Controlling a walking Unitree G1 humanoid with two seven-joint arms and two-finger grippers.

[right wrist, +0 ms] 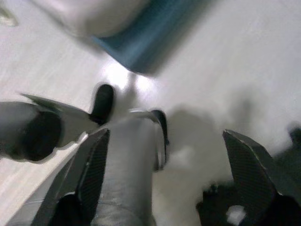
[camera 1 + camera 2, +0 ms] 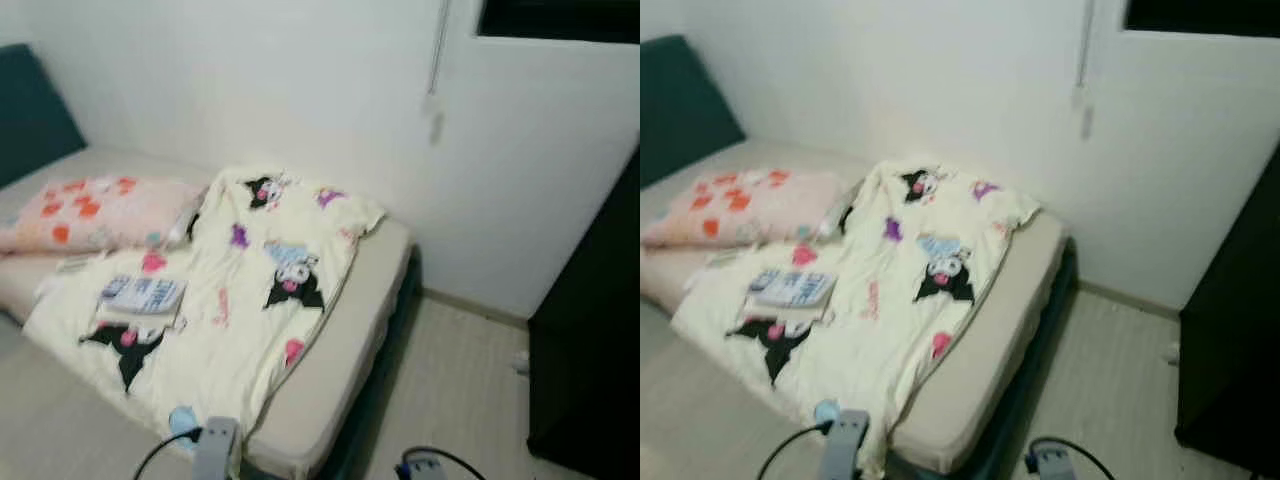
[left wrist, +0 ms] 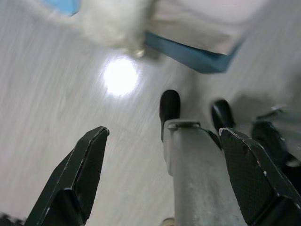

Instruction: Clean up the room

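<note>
A low bed (image 2: pixel 372 300) stands against the white wall. A cream blanket (image 2: pixel 250 310) printed with cartoon figures lies rumpled over it and hangs off the near edge. A pink pillow (image 2: pixel 100 212) with red shapes rests at the bed's left end. On the blanket lies a flat blue-and-white patterned item (image 2: pixel 143 294). Both arms hang low in front of the bed, the left arm (image 2: pixel 215 445) and the right arm (image 2: pixel 425 465). My left gripper (image 3: pixel 164 133) is open above the pale floor, holding nothing. My right gripper (image 1: pixel 165 135) is open too, also holding nothing.
A dark cabinet (image 2: pixel 590 330) stands at the right, with a strip of pale floor (image 2: pixel 450 380) between it and the bed. The bed's dark headboard stands at the far left. A cord (image 2: pixel 435 90) hangs on the wall. A small white object (image 2: pixel 520 365) lies by the cabinet.
</note>
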